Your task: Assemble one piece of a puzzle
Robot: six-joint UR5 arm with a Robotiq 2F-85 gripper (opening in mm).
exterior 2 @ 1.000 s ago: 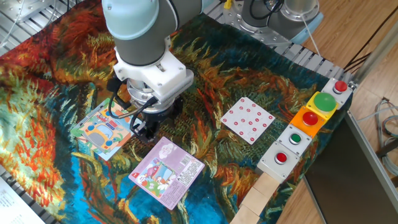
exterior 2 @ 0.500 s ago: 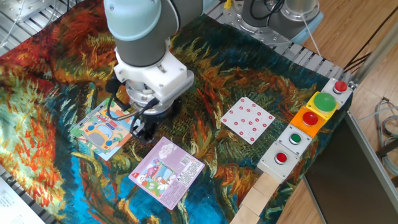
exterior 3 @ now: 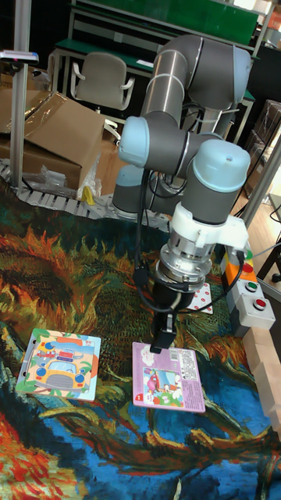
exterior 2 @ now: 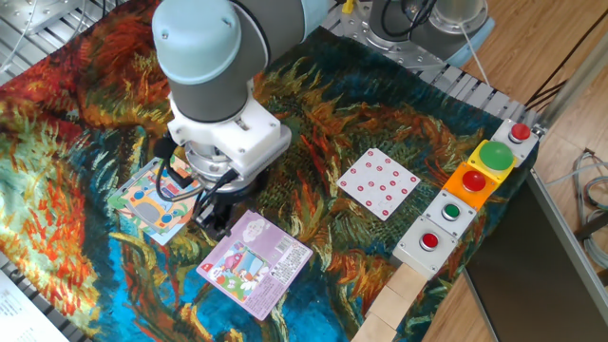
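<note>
The dark two-finger gripper (exterior 3: 160,341), finger spacing not discernible, hangs low just beside the purple-pink square puzzle (exterior 3: 168,378), with the flat blue-green square puzzle with an orange vehicle (exterior 3: 61,364) left of that purple-pink puzzle on the painted cloth (exterior 3: 94,445).

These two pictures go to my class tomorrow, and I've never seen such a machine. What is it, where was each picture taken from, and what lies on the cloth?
It is a grey jointed robot arm. One camera looks down across the table; the taller picture faces the arm from the front. Its hand hangs low between two flat square puzzles: the bus puzzle and a purple-pink puzzle. Whether the hand holds a piece cannot be told. A white card with red dots lies further off, and a row of button boxes lines the edge. All rest on a colourful painted cloth.
</note>
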